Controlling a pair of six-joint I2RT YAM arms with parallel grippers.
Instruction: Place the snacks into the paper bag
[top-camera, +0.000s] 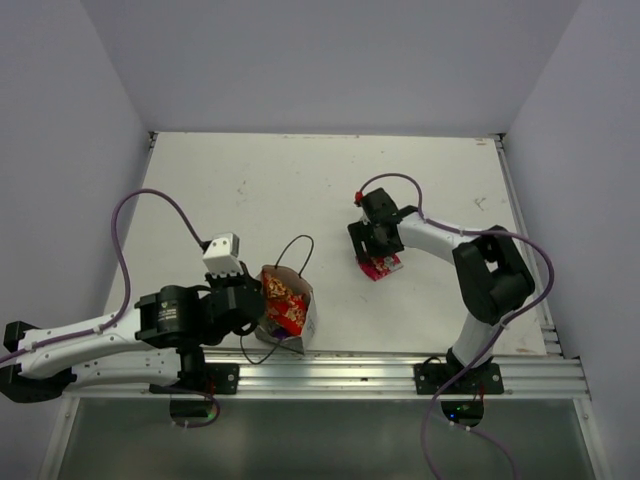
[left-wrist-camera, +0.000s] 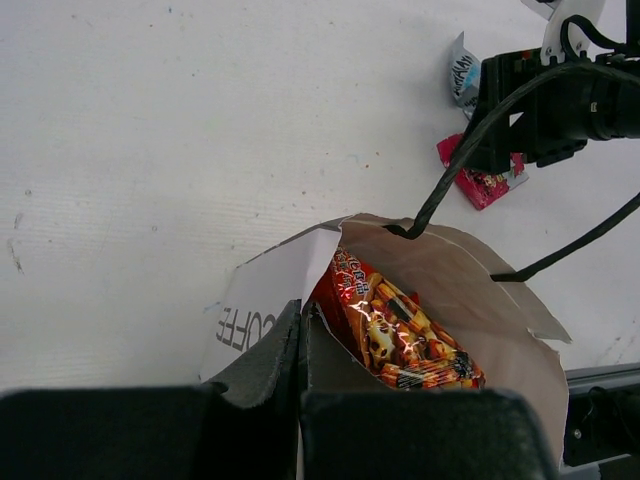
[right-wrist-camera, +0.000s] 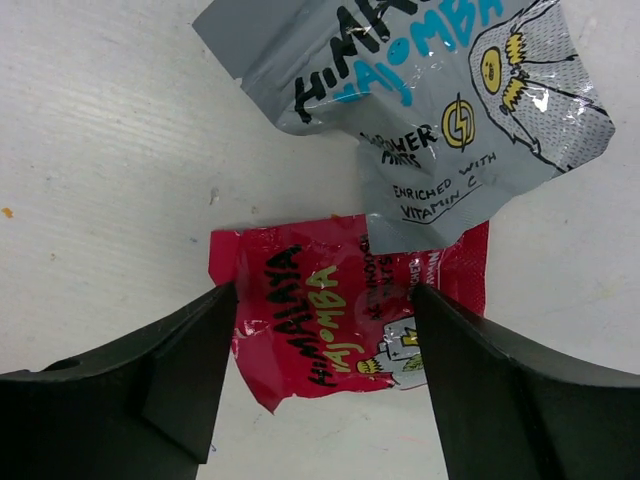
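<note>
The paper bag (top-camera: 300, 318) stands open at the near edge, with the red colour-printed packet (top-camera: 281, 298) inside. In the left wrist view my left gripper (left-wrist-camera: 302, 322) is shut on the bag's near wall (left-wrist-camera: 262, 300), and the red packet (left-wrist-camera: 405, 335) lies in the bag. My right gripper (top-camera: 372, 252) is open and low over the small pink packet (right-wrist-camera: 320, 320), with a finger on each side of it (right-wrist-camera: 322, 300). The silvery-blue packet (right-wrist-camera: 420, 100) overlaps the pink one's far corner. The blue-and-white and purple-pink packets are not in view.
One of the bag's black cord handles (top-camera: 297, 250) loops up toward the table's middle; the other hangs down over the near edge. A metal rail (top-camera: 380, 365) runs along the near edge. Grey walls close the table (top-camera: 250, 190) on three sides.
</note>
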